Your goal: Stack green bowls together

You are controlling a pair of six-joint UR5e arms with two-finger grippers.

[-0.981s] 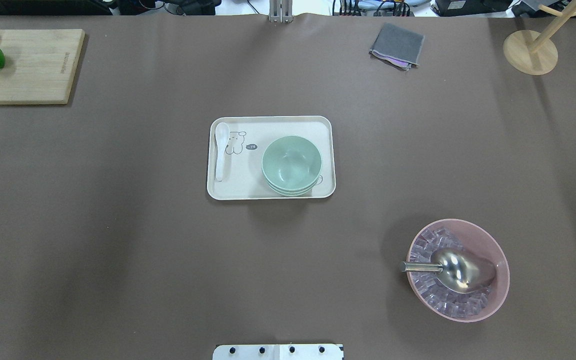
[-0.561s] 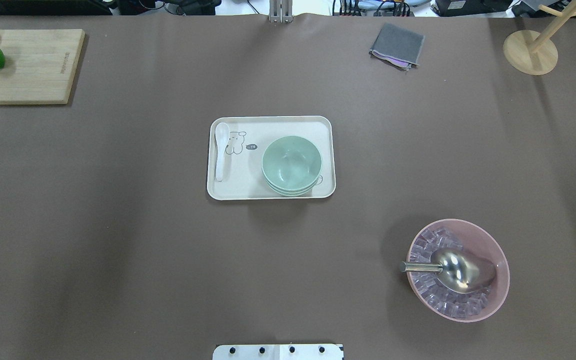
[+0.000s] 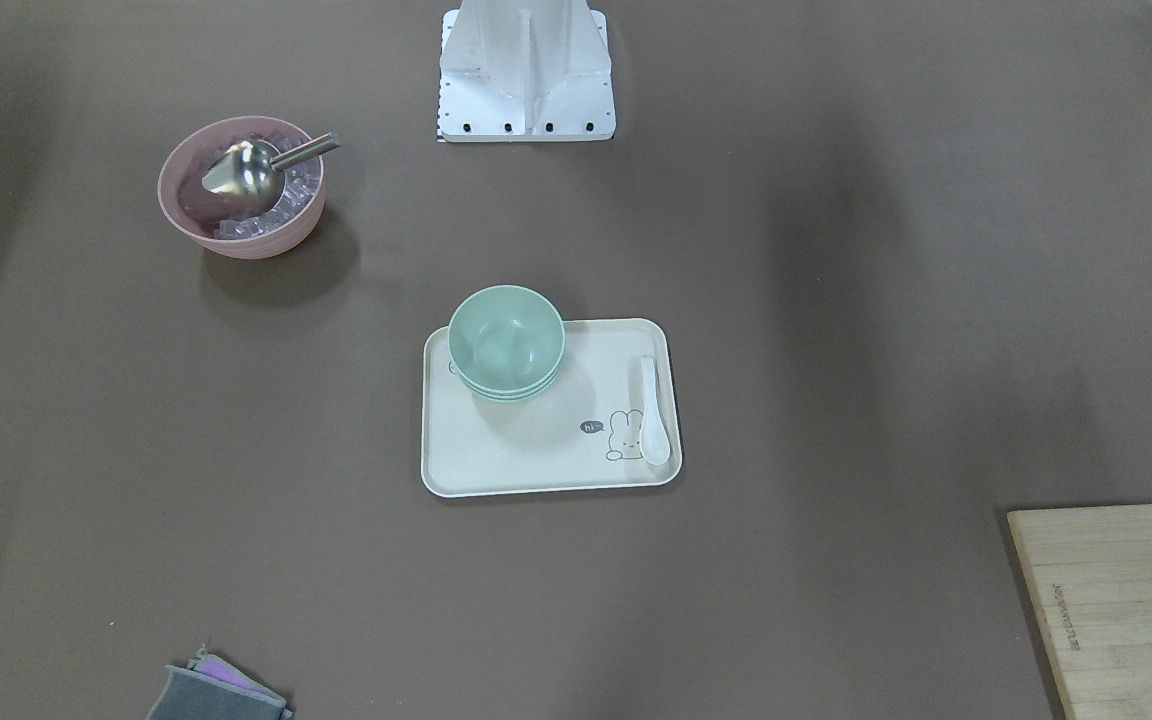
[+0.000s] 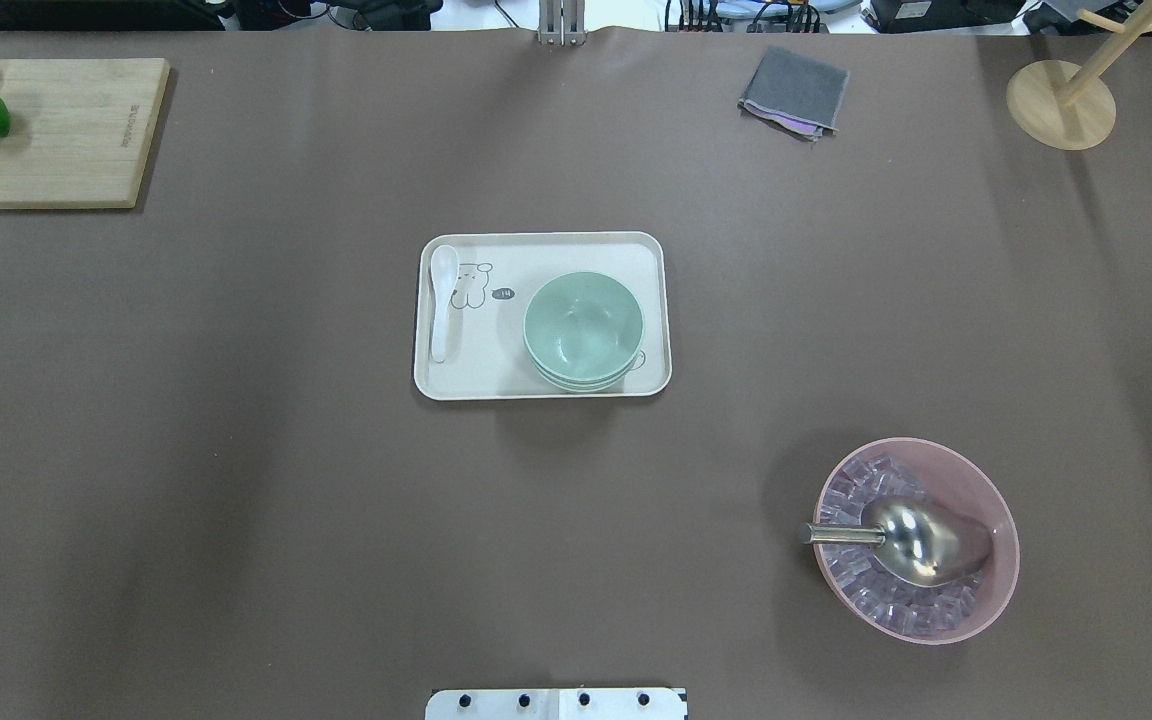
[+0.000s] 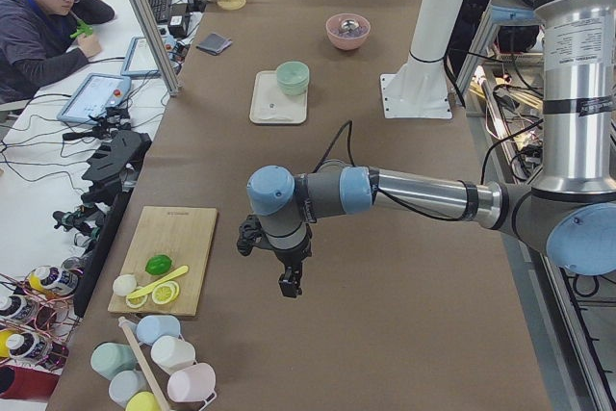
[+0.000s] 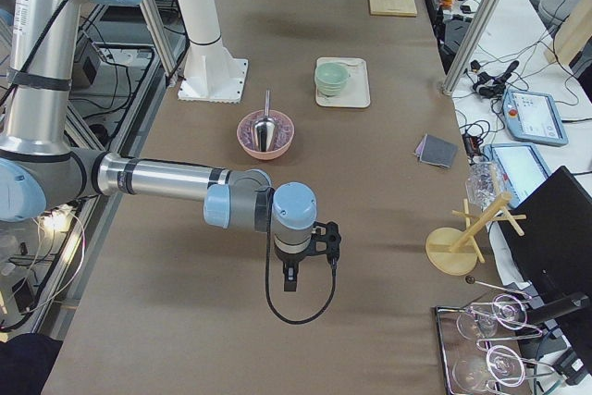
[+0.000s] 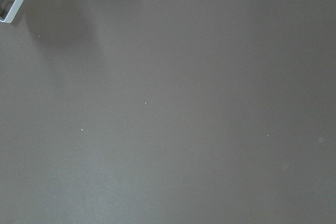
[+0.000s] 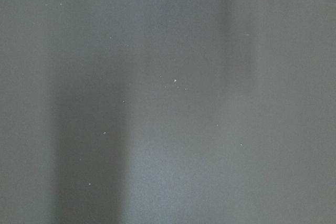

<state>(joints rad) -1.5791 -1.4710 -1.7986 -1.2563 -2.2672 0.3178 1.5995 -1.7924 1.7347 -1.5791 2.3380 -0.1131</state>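
Three pale mint-green bowls (image 4: 583, 325) sit nested in one stack on the right part of a cream tray (image 4: 492, 360). The stack also shows in the front view (image 3: 506, 338), the left side view (image 5: 293, 75) and the right side view (image 6: 332, 76). My left gripper (image 5: 289, 286) hangs over bare table far from the tray, seen only in the left side view. My right gripper (image 6: 289, 282) hangs over bare table at the other end, seen only in the right side view. I cannot tell whether either is open or shut. Both wrist views show brown tabletop, the left one also the edge of a white object.
A white spoon (image 4: 441, 300) lies on the tray's left side. A pink bowl (image 4: 976, 480) with ice cubes and a metal scoop (image 4: 911, 540) stands at front right. A cutting board (image 4: 66, 130) with fruit, a grey cloth (image 4: 794, 90) and a wooden stand (image 4: 1060, 104) lie at the back.
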